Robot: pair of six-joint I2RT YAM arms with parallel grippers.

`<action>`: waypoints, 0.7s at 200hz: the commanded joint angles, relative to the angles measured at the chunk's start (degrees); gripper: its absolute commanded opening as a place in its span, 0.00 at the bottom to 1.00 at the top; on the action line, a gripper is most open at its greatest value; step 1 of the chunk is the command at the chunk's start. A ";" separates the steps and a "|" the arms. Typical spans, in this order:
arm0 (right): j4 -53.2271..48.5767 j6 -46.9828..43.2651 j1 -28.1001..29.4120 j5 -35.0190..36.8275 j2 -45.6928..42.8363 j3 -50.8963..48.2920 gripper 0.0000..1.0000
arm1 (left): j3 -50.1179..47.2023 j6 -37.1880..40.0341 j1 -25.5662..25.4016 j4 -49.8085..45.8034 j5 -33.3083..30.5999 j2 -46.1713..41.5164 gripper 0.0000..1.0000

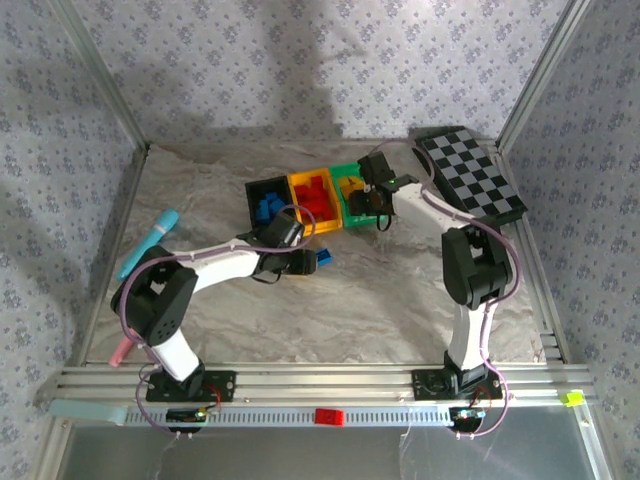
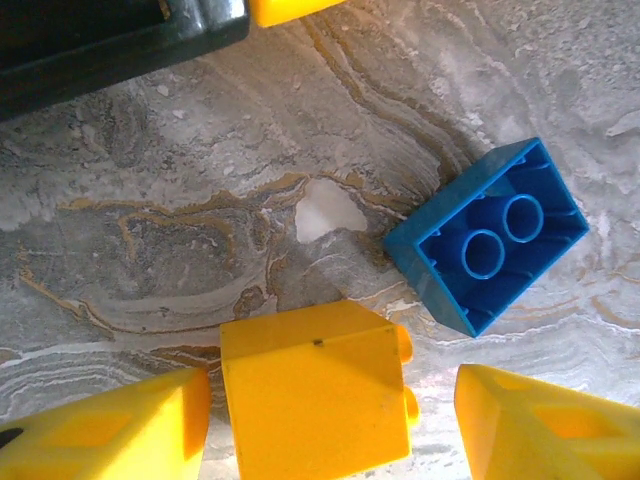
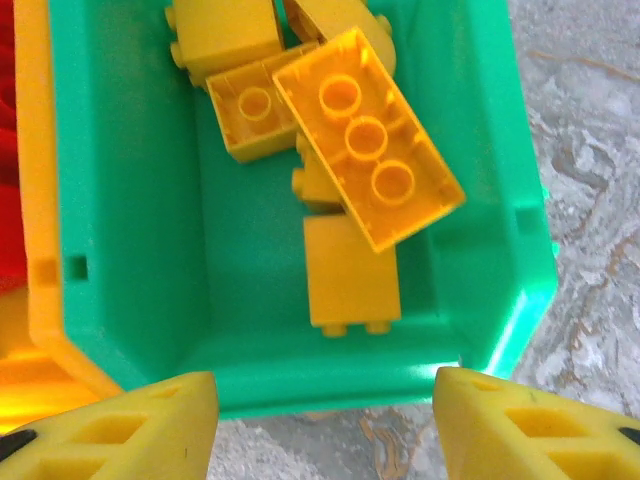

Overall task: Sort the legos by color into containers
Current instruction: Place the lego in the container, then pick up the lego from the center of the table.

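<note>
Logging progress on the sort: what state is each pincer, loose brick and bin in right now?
Left pincer: open, straddling yellow brick.
Right pincer: open, empty.
Yellow brick: on table, studs sideways.
Blue brick: on table, hollow side up.
Green bin: holds yellow bricks.
Yellow bin: holds red bricks.
Black bin: holds blue bricks.

We see a black bin (image 1: 255, 190) with blue bricks (image 1: 267, 207), a yellow bin (image 1: 305, 178) with red bricks (image 1: 316, 200), and a green bin (image 3: 130, 200) with yellow-orange bricks (image 3: 365, 135). On the table (image 1: 380, 290), marbled grey and beige with rusty veins, we find a blue brick (image 2: 490, 235) and a yellow-orange brick (image 2: 315, 395). The checkerboard (image 1: 470, 172) is black and grey, the marker (image 1: 148, 243) cyan, and the walls (image 1: 300, 60) pale grey with what looks like a small floral print.
</note>
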 commanded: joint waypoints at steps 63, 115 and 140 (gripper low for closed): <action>1.22 -2.65 1.09 1.52 -11.96 -8.86 0.61 | 4.00 0.95 -0.07 -3.77 -1.51 3.01 0.47; 4.94 -2.48 1.30 2.65 -18.04 -18.91 0.61 | 6.54 1.19 -0.07 -6.52 -2.19 -0.32 0.32; 5.98 -1.60 1.30 2.57 -20.45 -22.88 0.61 | 10.75 1.69 -0.09 -9.09 -2.82 -1.25 0.32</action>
